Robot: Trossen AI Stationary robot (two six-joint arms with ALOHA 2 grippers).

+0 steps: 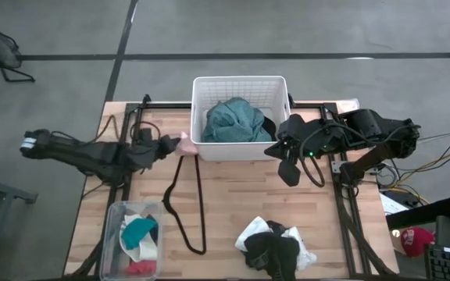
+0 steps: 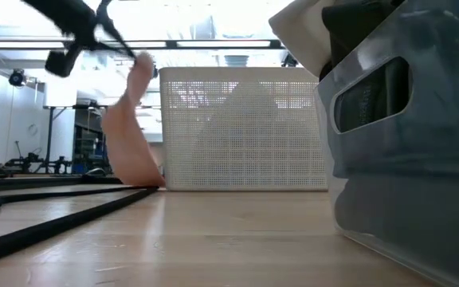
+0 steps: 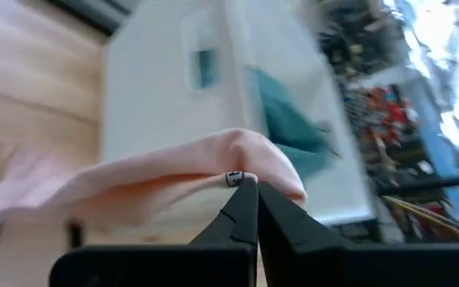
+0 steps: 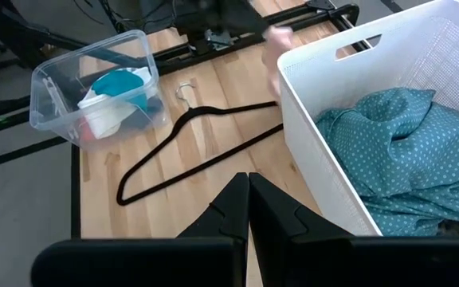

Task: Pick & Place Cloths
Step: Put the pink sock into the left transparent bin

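Teal garment in white basket

A black hanger lies mid-table, white basket at twelve o'clock, clear bin at eight.

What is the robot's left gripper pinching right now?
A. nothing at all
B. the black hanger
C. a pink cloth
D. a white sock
C: the left gripper is shut on a pink cloth, which hangs from it next to the white basket.
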